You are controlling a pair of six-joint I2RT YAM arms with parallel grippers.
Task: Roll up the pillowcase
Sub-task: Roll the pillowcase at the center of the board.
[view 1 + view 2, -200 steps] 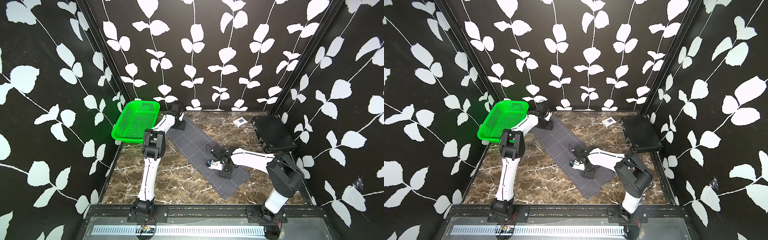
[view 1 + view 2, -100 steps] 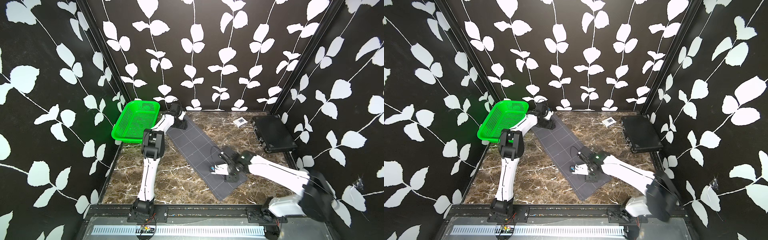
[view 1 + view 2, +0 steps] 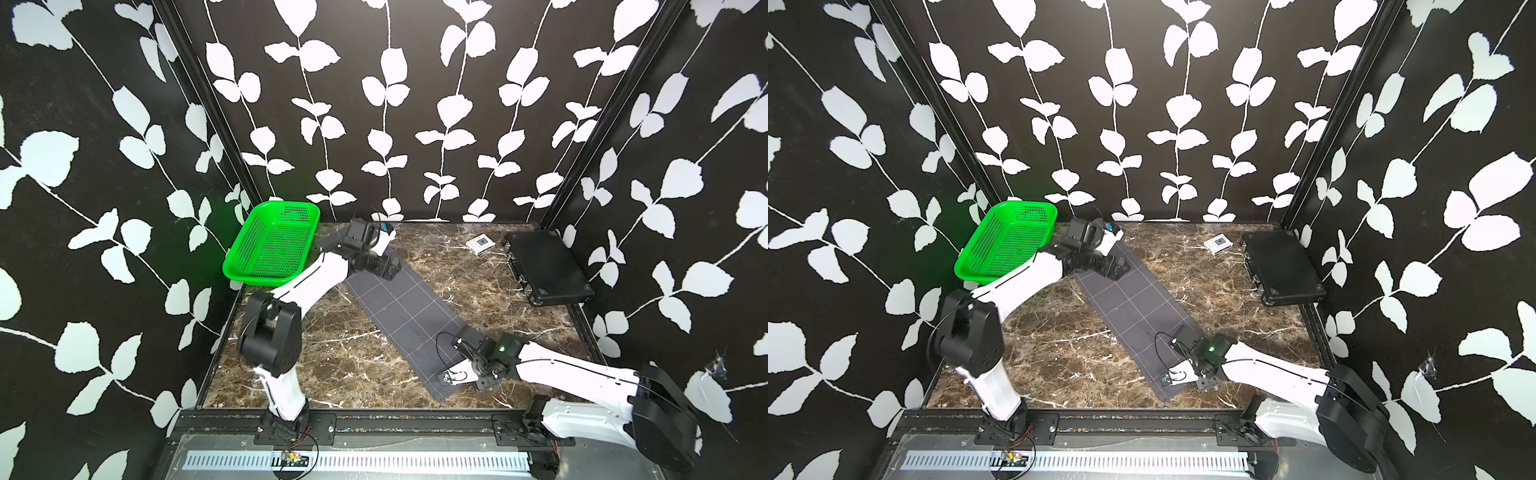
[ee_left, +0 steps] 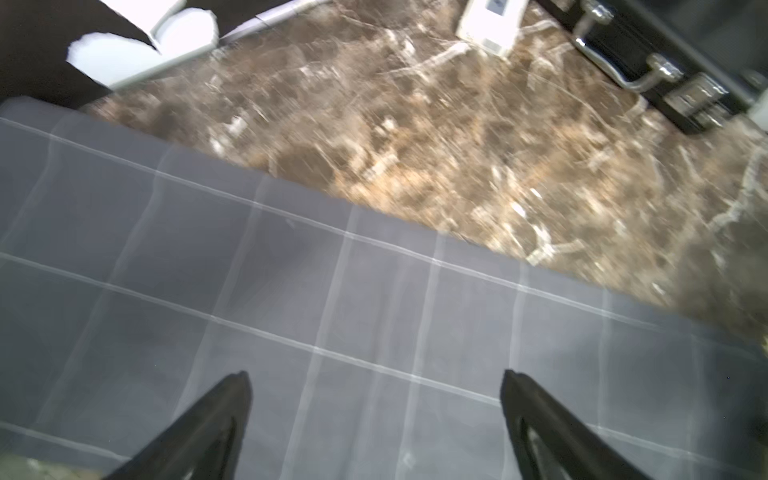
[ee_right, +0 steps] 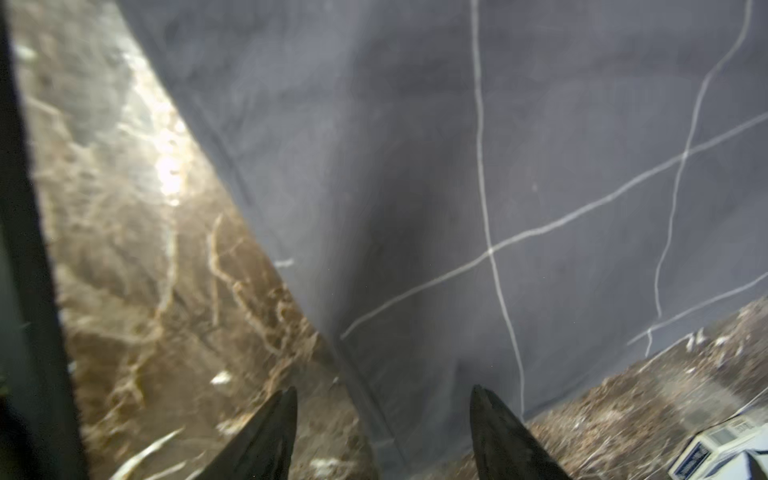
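Observation:
The pillowcase (image 3: 405, 316) is a long charcoal strip with white grid lines, lying flat and slanting across the marble table (image 3: 324, 365) in both top views. My left gripper (image 3: 388, 268) hovers over its far end; in the left wrist view the left gripper (image 4: 374, 374) is wide open with only fabric (image 4: 291, 291) below. My right gripper (image 3: 451, 376) is at the strip's near end. In the right wrist view the right gripper (image 5: 383, 390) is open, and the near corner of the fabric (image 5: 415, 208) lies between its fingertips, one over marble, one over cloth.
A green mesh basket (image 3: 272, 245) leans at the back left by the left arm. A rigid black case (image 3: 544, 266) lies at the back right, with a small white box (image 3: 480, 245) beside it. The enclosure walls stand close on three sides.
My right arm has drawn back from the middle of the strip to its near end. My left gripper has opened wide at the far end, and its elbow has dropped toward the front.

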